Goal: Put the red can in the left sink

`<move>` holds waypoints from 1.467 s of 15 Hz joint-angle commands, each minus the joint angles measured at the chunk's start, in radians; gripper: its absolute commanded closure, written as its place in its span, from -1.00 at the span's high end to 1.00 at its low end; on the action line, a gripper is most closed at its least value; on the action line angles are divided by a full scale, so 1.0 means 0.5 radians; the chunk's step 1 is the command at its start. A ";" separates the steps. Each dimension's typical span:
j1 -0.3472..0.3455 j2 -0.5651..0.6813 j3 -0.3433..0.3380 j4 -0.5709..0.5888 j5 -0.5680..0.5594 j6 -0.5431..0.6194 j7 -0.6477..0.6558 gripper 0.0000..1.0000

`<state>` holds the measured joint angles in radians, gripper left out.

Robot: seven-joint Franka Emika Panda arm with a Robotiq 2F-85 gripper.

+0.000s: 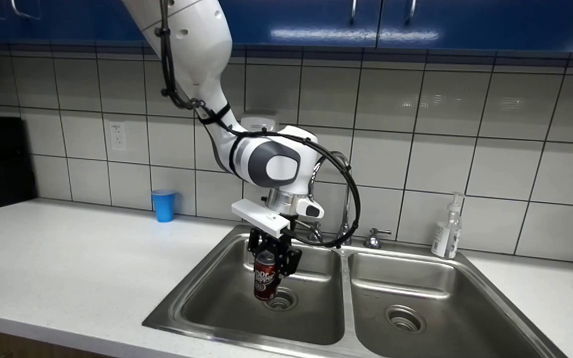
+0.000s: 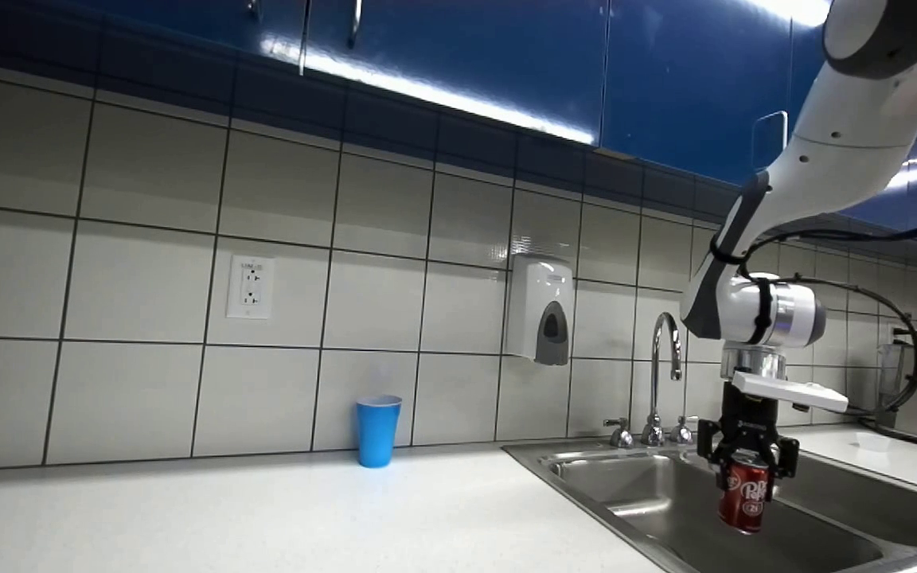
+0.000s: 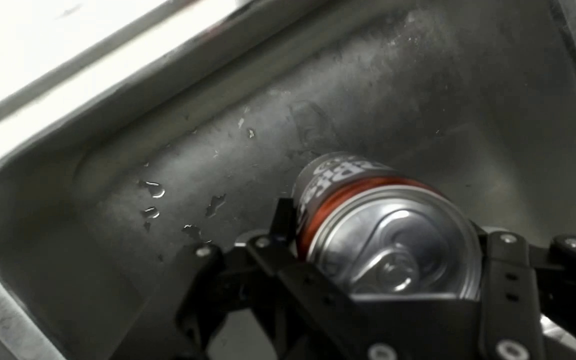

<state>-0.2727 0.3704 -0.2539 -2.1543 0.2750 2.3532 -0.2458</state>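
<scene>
Red can (image 1: 265,279) aloft over the left sink (image 1: 217,318), caught in the gripper (image 2: 747,482)! Hangs close to upright, leans only a touch. Squeezed from both sides by black fingers (image 3: 283,222), clenched around the upper half. Shows a dark-red lower half beneath the fingertips, in both exterior views. In an exterior view, reads "Dr Pepper" in pale letters, and covers an edge of the round drain (image 1: 285,301) from that angle. Hard to judge the exact height over the basin floor. And look at the wrist view: turns a silvery top (image 3: 418,245) and pull tab (image 3: 398,272) toward the lens! Glinting on the steel beyond, wet-looking drops (image 3: 154,189).

Next door, the right-hand basin (image 1: 445,340), with a second drain (image 1: 405,318). At the back, a curved faucet (image 2: 655,374) between two handles (image 2: 621,437). At the rear corner of the sink rim (image 1: 163,314), a see-through pump bottle (image 1: 447,236), standing. Out on the white counter (image 1: 67,258), well apart from the gripper, a blue cup (image 1: 164,206), upright, near the tiled wall (image 2: 267,398)! Higher up, in an exterior view, a white dispenser (image 2: 536,298) and an outlet (image 2: 251,288) on the tiles; above those, blue cabinets (image 2: 458,48). Down from above, the white arm (image 1: 199,44), bent, with a black cable (image 1: 357,206) looping alongside.
</scene>
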 commanded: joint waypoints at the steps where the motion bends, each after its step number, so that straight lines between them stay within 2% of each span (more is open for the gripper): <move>1: -0.129 0.210 0.117 0.182 0.061 -0.029 -0.036 -0.18; 8: -0.191 0.425 0.191 0.243 0.030 -0.018 0.005 -0.18; 22: -0.155 0.654 0.209 0.419 -0.032 -0.009 0.084 -0.18</move>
<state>-0.3371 0.6799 -0.1672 -1.9814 0.2821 2.3545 -0.2388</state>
